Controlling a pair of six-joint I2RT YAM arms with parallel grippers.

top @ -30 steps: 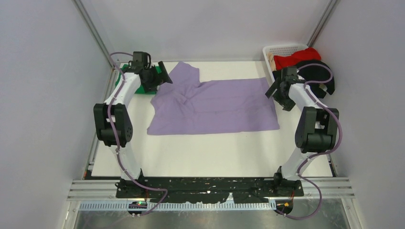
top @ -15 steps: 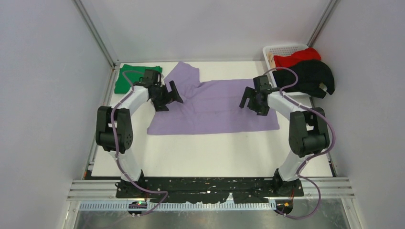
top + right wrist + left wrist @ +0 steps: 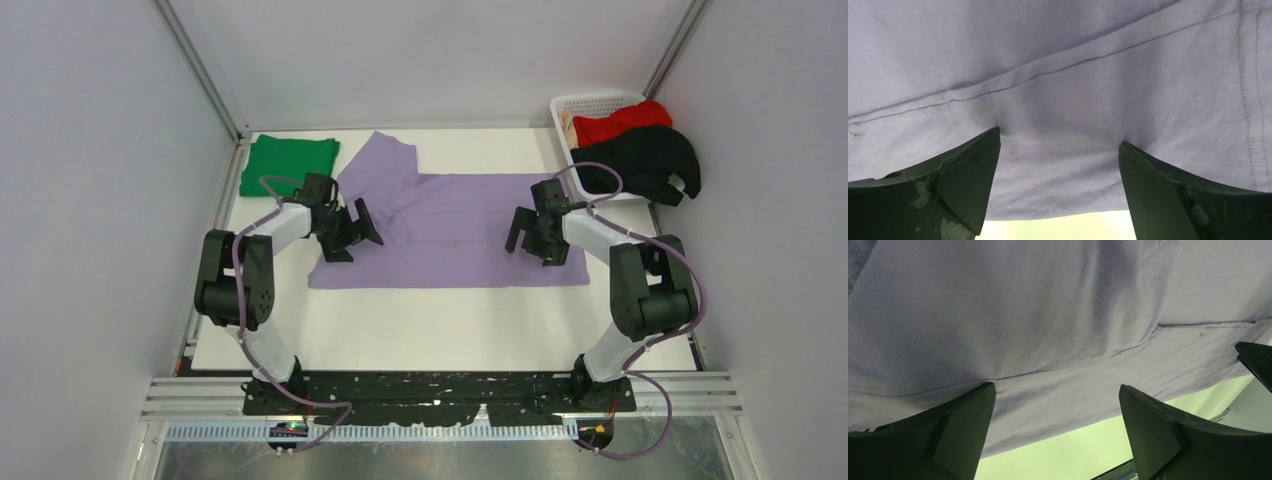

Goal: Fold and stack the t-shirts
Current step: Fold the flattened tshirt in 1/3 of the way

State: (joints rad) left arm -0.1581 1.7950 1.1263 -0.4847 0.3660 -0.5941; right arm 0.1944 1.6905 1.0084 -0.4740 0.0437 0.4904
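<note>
White-black arms (image 3: 285,222), purple cables (image 3: 697,283), black claws (image 3: 355,228)

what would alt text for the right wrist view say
The right gripper, jaws wide open, presses its dark fingers onto the lavender t-shirt near its edge. A stitched seam crosses the fabric, and a strip of pale table shows below.

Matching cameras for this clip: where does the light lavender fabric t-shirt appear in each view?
Top external: the light lavender fabric t-shirt lies spread flat across the middle of the table.
Left wrist: the t-shirt fills the picture except a strip at the bottom right.
Right wrist: the t-shirt fills nearly the whole picture.
Shared landmark: the shirt's near edge against the bare table.
</note>
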